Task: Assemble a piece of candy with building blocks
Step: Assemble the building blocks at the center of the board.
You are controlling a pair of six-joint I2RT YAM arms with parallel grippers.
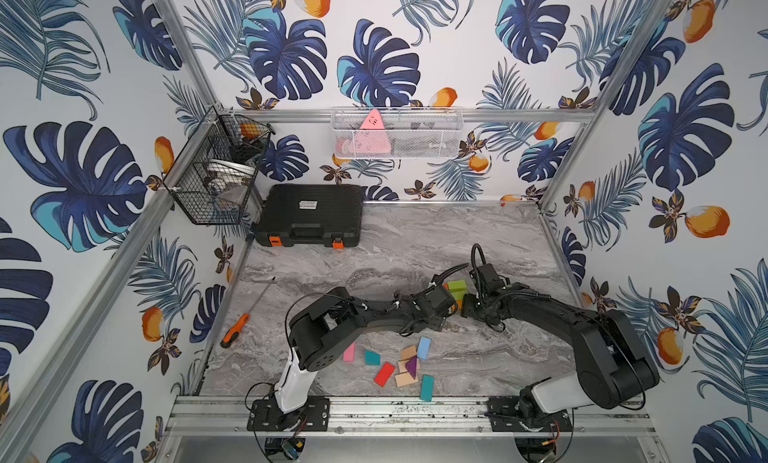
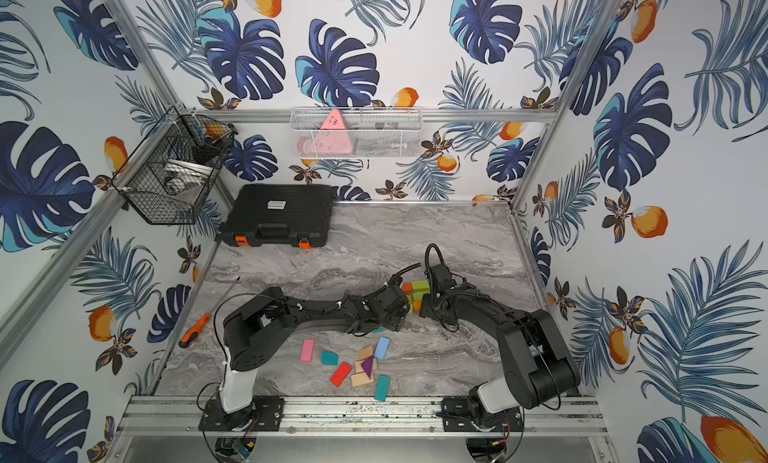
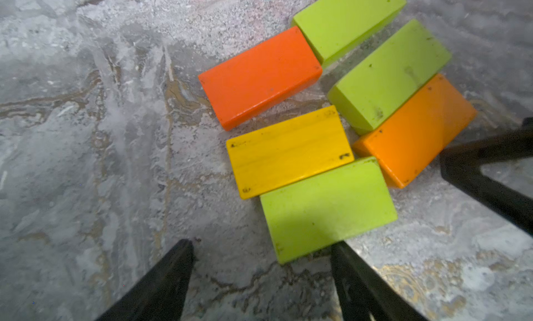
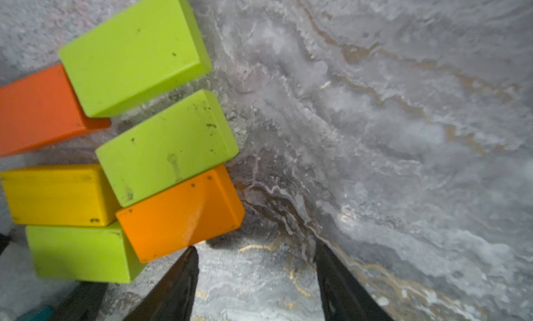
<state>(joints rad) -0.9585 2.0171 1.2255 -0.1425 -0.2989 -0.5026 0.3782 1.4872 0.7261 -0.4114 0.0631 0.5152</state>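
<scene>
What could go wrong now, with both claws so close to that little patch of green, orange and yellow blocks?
1. The left gripper stands open with one finger at the edge of the green block that touches the yellow block; a slip could shove both out of line.
2. The right gripper has a fingertip by a corner of the lighter orange block and might twist it.
3. Both wrists crowd the same cluster, so they could bump.
</scene>
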